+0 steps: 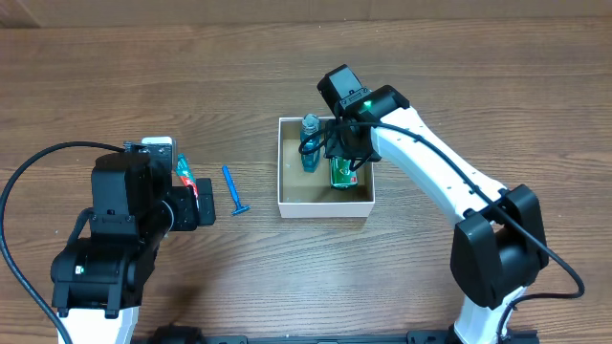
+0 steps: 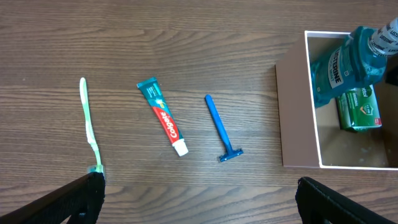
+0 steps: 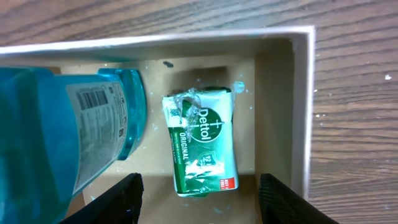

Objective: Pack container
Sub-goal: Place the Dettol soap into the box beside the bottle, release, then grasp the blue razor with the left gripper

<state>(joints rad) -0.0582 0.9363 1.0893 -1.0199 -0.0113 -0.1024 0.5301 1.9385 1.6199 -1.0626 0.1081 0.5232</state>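
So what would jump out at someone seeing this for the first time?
Probably the white-walled container mid-table, holding a teal mouthwash bottle and a green soap bar, with the right gripper open over them. To its left on the wood lie a blue razor, a toothpaste tube and a pale green toothbrush, none of them packed yet.

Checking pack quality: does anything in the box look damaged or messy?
The green soap bar in the container has a crinkled, seemingly torn wrapper at one end, and pale specks dot the cardboard floor.
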